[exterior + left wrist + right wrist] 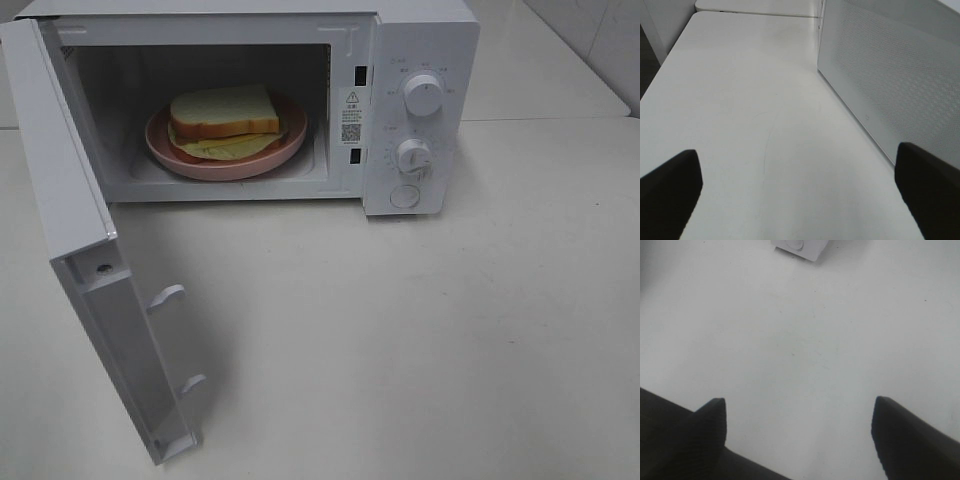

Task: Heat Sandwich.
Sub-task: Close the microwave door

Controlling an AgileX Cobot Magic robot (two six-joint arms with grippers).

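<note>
The sandwich (225, 113), cream-white bread with an orange-brown crust over a pale yellow-green layer, lies on a round pink plate (290, 150) inside the white microwave (420, 60). The microwave door (100, 300) stands swung wide open toward the front left. Neither arm shows in the exterior high view. My left gripper (797, 187) is open over bare table, with the door's perforated panel (890, 75) beside it. My right gripper (799, 415) is open over bare table too, and the microwave's lower front corner (802, 247) lies well ahead of it.
Two dials (423, 95) and a round button (405, 196) sit on the microwave's control panel. The white table (420, 340) stretches in front of the oven, and a seam (560, 118) between table tops runs to the right behind it.
</note>
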